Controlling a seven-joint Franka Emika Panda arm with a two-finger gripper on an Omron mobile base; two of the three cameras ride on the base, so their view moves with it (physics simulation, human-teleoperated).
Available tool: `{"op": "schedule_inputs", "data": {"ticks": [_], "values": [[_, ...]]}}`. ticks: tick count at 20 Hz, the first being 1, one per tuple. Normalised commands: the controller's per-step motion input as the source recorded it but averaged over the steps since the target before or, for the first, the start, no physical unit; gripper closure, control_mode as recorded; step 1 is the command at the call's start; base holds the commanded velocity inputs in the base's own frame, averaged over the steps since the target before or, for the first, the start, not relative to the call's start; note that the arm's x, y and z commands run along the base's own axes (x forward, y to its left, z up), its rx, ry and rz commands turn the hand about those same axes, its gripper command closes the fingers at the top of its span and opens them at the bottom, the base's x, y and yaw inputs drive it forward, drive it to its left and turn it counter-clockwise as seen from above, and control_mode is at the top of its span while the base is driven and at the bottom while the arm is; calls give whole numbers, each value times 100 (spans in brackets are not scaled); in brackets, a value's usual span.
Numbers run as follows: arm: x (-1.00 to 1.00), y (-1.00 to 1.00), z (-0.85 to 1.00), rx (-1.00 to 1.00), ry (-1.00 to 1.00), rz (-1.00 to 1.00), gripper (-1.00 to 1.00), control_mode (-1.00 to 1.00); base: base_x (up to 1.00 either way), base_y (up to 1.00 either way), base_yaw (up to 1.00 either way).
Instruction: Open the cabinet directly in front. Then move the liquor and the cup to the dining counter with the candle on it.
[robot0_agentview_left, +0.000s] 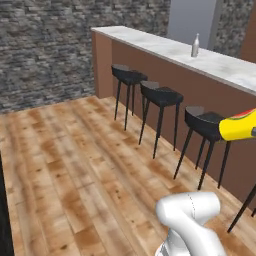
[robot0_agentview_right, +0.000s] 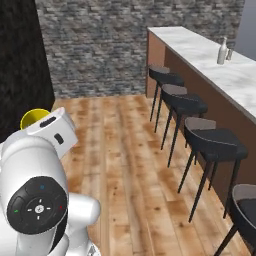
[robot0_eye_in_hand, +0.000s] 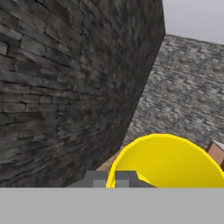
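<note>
My gripper (robot0_eye_in_hand: 112, 179) is shut on the rim of the yellow cup (robot0_eye_in_hand: 168, 162), whose open mouth faces the hand camera. In the left base view the cup (robot0_agentview_left: 239, 125) lies tilted on its side at the right edge, with its red-orange mark showing. From the right base view a yellow bit of the cup (robot0_agentview_right: 33, 118) peeks out behind the white hand. The liquor (robot0_agentview_left: 195, 46) stands upright on the dining counter (robot0_agentview_left: 150, 42), far along the marble top (robot0_agentview_right: 200, 50). Beside the liquor (robot0_agentview_right: 221, 51) sits a small grey thing, perhaps the candle (robot0_agentview_right: 229, 54).
Several dark stools (robot0_agentview_left: 161, 95) (robot0_agentview_right: 215, 142) line the counter's near side, between me and the marble top. A grey brick wall (robot0_agentview_left: 45, 50) closes the far end, and a dark wall (robot0_agentview_right: 20, 60) stands at the left. Open wood floor (robot0_agentview_left: 75, 150) spreads left of the stools.
</note>
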Motion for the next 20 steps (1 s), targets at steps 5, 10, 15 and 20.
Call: {"op": "schedule_inputs", "data": {"ticks": [5, 10, 15, 20], "values": [[0, 0, 0, 0, 0, 0, 100, 100, 75, 30, -12], [0, 0, 0, 0, 0, 0, 100, 100, 71, 19, -14], [0, 0, 0, 0, 0, 0, 100, 100, 67, 11, -16], [0, 0, 0, 0, 0, 0, 100, 100, 57, 4, -18]]}}
